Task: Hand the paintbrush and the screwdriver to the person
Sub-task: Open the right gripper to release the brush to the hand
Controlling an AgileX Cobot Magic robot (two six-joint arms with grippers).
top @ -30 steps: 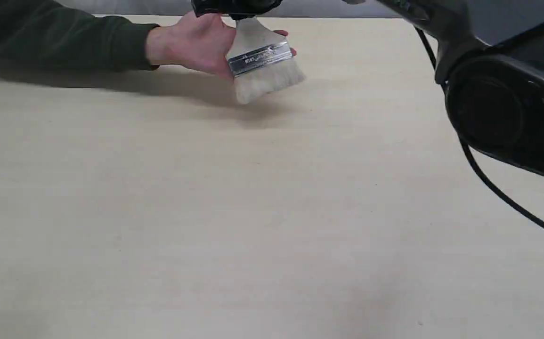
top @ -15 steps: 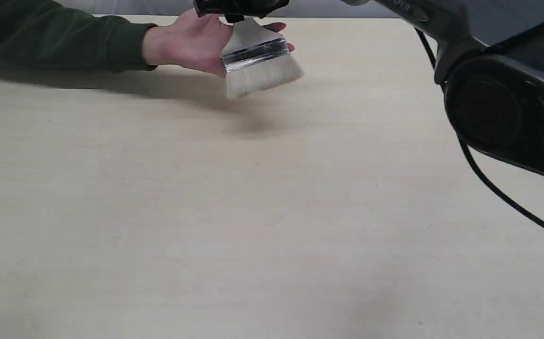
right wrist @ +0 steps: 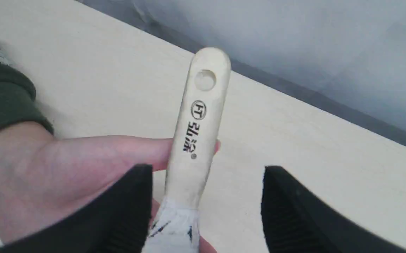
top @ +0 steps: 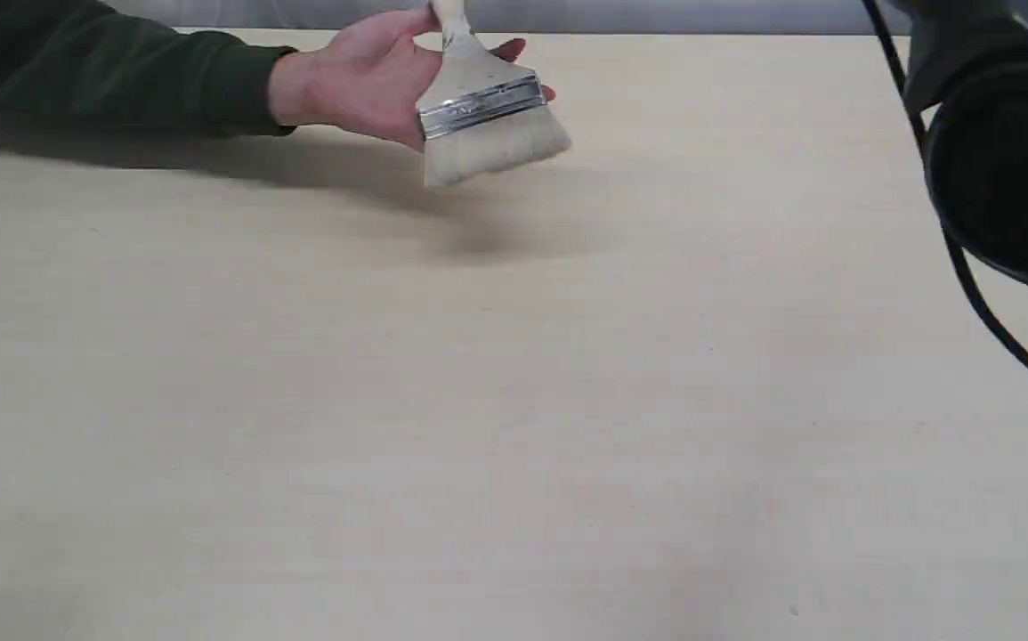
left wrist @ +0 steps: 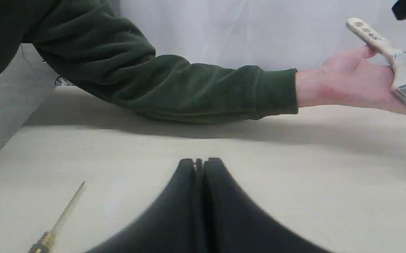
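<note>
The paintbrush (top: 481, 105) lies on the person's open palm (top: 362, 78), bristles pointing down toward the table. In the right wrist view its cream handle (right wrist: 197, 130) stands between the two black fingers (right wrist: 132, 207) of my right gripper (right wrist: 208, 170), which is open with a gap on both sides of the handle. My left gripper (left wrist: 199, 162) is shut and empty, well above the table. The screwdriver (left wrist: 60, 219) lies on the table beside it; only its gold shaft and collar show. Neither the screwdriver nor the right gripper appears in the exterior view.
The person's dark green sleeve (top: 113, 76) stretches along the table's far left edge. The right arm's dark body (top: 1003, 160) and its black cable (top: 994, 320) hang over the table's right side. A grey wall rises behind the far edge (top: 656, 18).
My right gripper has opened and let go of the paintbrush, then risen out of the exterior view. The arm's body has shifted right. The brush stays on the person's palm.
</note>
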